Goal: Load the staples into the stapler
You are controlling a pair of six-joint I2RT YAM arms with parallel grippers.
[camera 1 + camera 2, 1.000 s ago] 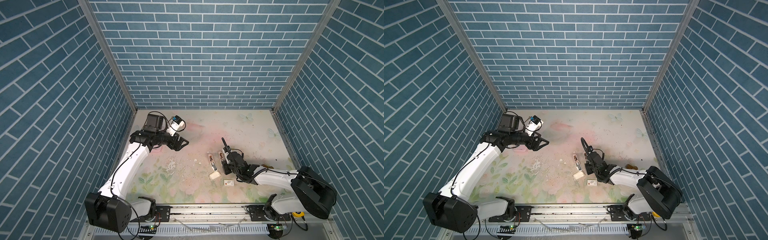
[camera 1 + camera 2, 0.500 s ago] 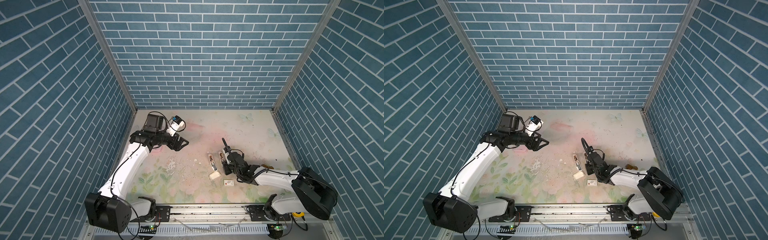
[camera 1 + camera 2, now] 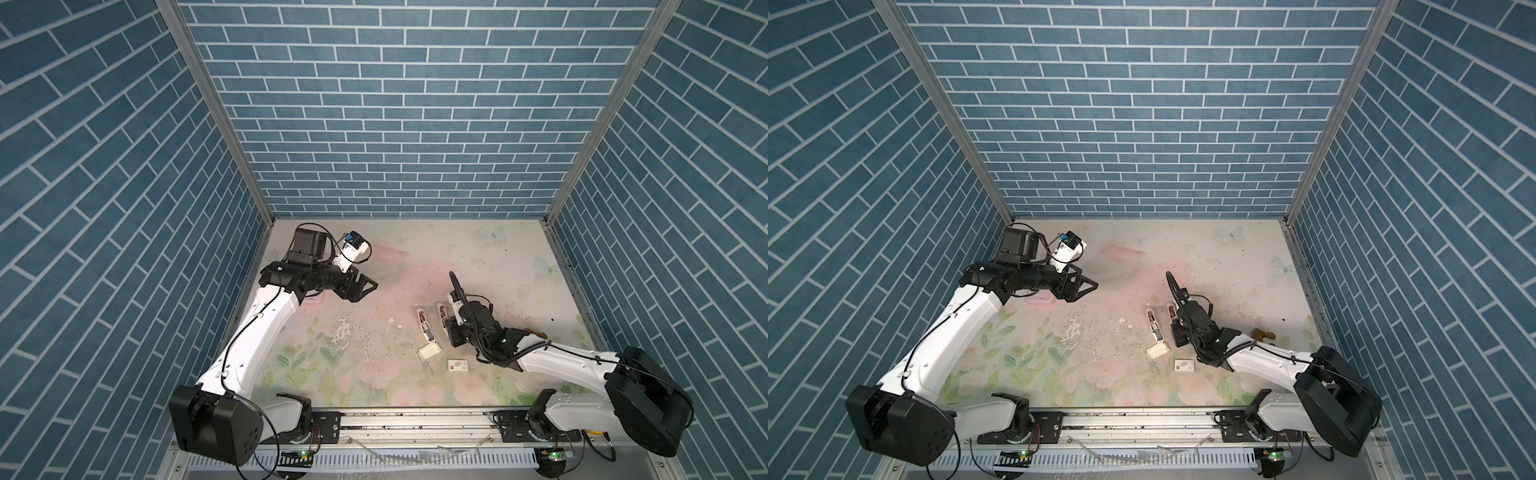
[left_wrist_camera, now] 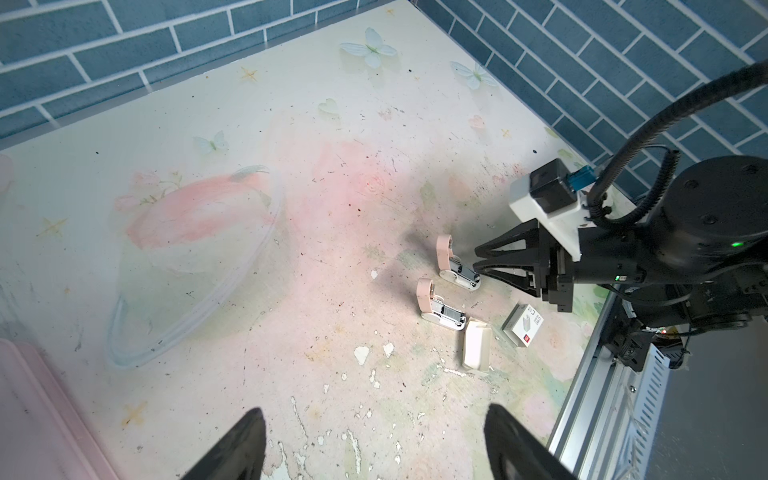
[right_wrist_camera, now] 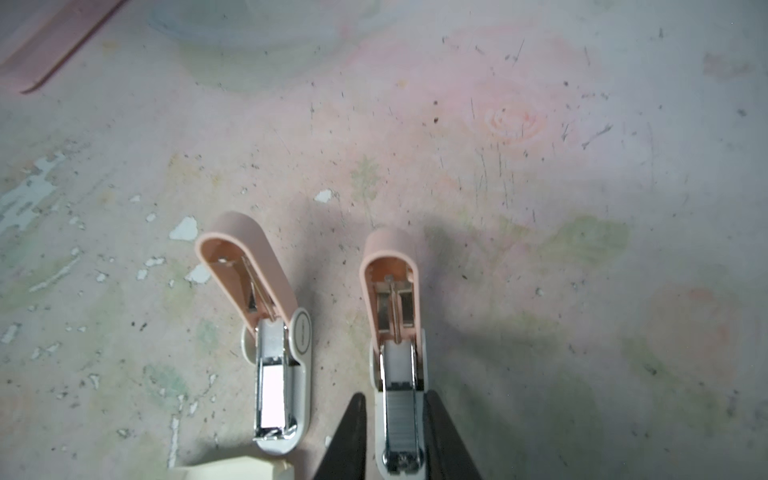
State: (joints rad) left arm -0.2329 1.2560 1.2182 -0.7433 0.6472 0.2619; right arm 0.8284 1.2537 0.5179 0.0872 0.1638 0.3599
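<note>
Floral tabletop [image 5: 540, 208], two open staplers [image 5: 277, 365]. Right wrist view, not top views, shows staples [image 5: 400, 417] in one; right gripper [image 5: 395, 395] straddles it, grip unclear; left gripper [image 4: 374, 409] gapes empty.

A: What colour are the walls [image 3: 407, 124]?
B: Deep blue, in a brick pattern with white mortar lines.
A: And the counter [image 3: 415, 257]?
B: Pale cream, printed with soft pink blooms, green leaves and light blue butterflies, with white flecks here and there.
A: The staplers [image 5: 276, 365]?
B: Pink lids, white bases, silver metal inside. The staples [image 5: 401, 419] are ribbed grey.
A: The sleeve [image 4: 524, 330]?
B: White with a red square. The card tray [image 4: 477, 349] is plain cream, and the arms [image 3: 266, 328] are white and black.
</note>
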